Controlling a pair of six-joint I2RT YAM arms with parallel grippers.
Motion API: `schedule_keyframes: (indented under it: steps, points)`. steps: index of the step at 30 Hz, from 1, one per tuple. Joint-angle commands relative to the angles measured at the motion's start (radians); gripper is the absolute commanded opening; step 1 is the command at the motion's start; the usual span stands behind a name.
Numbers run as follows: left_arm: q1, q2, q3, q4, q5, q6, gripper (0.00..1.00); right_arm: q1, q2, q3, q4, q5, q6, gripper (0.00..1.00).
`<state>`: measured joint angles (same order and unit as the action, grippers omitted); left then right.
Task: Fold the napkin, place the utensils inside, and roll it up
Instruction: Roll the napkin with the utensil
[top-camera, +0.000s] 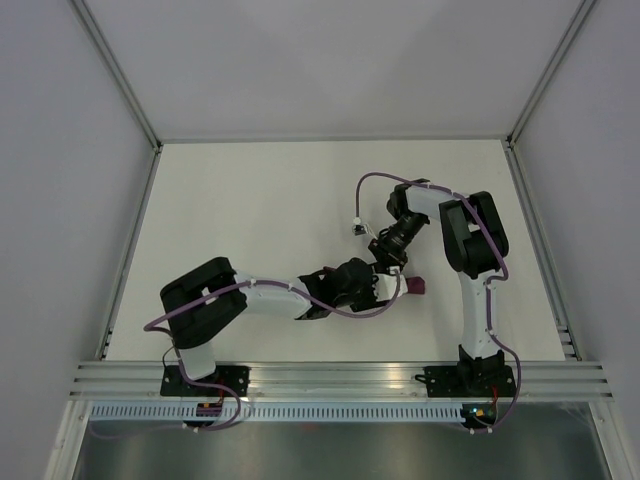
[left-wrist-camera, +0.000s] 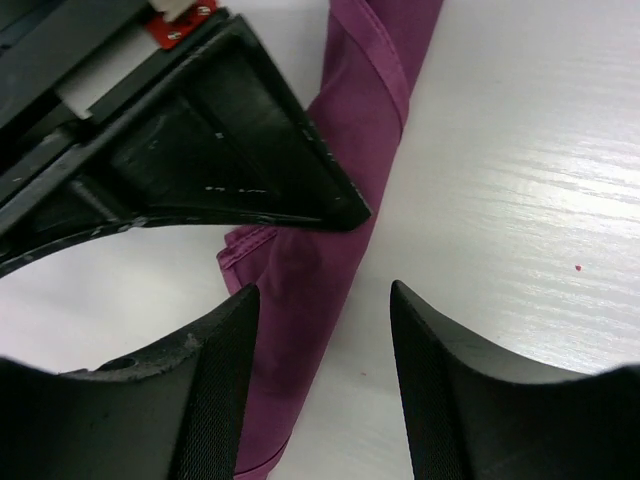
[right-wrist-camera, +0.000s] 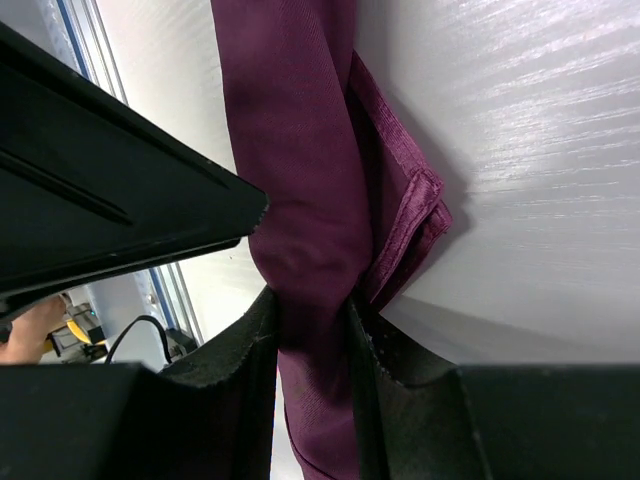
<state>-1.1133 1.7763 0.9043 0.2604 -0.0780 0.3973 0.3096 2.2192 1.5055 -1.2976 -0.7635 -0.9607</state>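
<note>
A white worktop (top-camera: 250, 220) is filling the scene, with pale walls rising around it and an aluminium rail (top-camera: 340, 375) running along its near edge. The left arm (top-camera: 260, 295) is reaching from its base far across toward the napkin (left-wrist-camera: 360, 110). The right arm (top-camera: 475, 240) is bending over and coming down on the same cloth from the far side.

The napkin is lying on the worktop as a long, narrow purple-maroon roll. In the top view only a small end of it is showing, just to the right of where the two wrists are meeting. Layered, hemmed edges are sticking out along one side of the roll.

The right claw (right-wrist-camera: 312, 300) is clamping the roll, its two fingers pressing into the fabric from either side. The left claw (left-wrist-camera: 322, 290) is standing apart and straddling the napkin. One of its fingers (left-wrist-camera: 215, 380) is lying against or over the cloth's edge, while the other is sitting clear of it above bare worktop.

A dark finger of the right claw is touching down on the napkin just beyond the left claw's fingertips. A purple cable (top-camera: 380, 178) is looping above the right arm, on the napkin's far side. A tiny red speck (left-wrist-camera: 577, 267) is sitting on the worktop, well apart from the napkin.
</note>
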Motion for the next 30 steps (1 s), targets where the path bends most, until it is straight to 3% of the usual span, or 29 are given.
schedule_keyframes:
  steps: [1, 13, 16, 19, 21, 24, 25, 27, 30]
  points:
    - [-0.02, 0.029, 0.047, 0.034, -0.031, 0.116, 0.6, -0.006, 0.071, -0.005, 0.121, 0.128, -0.065, 0.16]
    - [-0.043, 0.156, 0.062, 0.036, -0.108, 0.221, 0.56, -0.007, 0.085, 0.01, 0.109, 0.127, -0.065, 0.16]
    - [-0.043, 0.176, 0.061, 0.03, -0.115, 0.233, 0.48, -0.007, 0.088, 0.016, 0.104, 0.127, -0.067, 0.16]
    - [-0.043, 0.198, 0.065, 0.01, -0.115, 0.239, 0.22, -0.01, 0.088, 0.024, 0.093, 0.119, -0.072, 0.16]
    - [-0.043, 0.207, 0.073, -0.003, -0.109, 0.238, 0.15, -0.009, 0.085, 0.032, 0.087, 0.113, -0.07, 0.17]
    - [-0.042, 0.221, 0.091, -0.039, -0.094, 0.224, 0.06, -0.01, 0.068, 0.045, 0.086, 0.104, -0.056, 0.29]
    - [-0.037, 0.224, 0.096, -0.047, -0.079, 0.21, 0.02, -0.013, 0.059, 0.048, 0.086, 0.095, -0.053, 0.38]
    - [-0.031, 0.225, 0.114, -0.084, -0.065, 0.198, 0.02, -0.02, 0.025, 0.059, 0.098, 0.089, -0.027, 0.51]
    - [-0.01, 0.232, 0.151, -0.145, -0.022, 0.144, 0.02, -0.036, -0.036, 0.081, 0.115, 0.076, 0.003, 0.61]
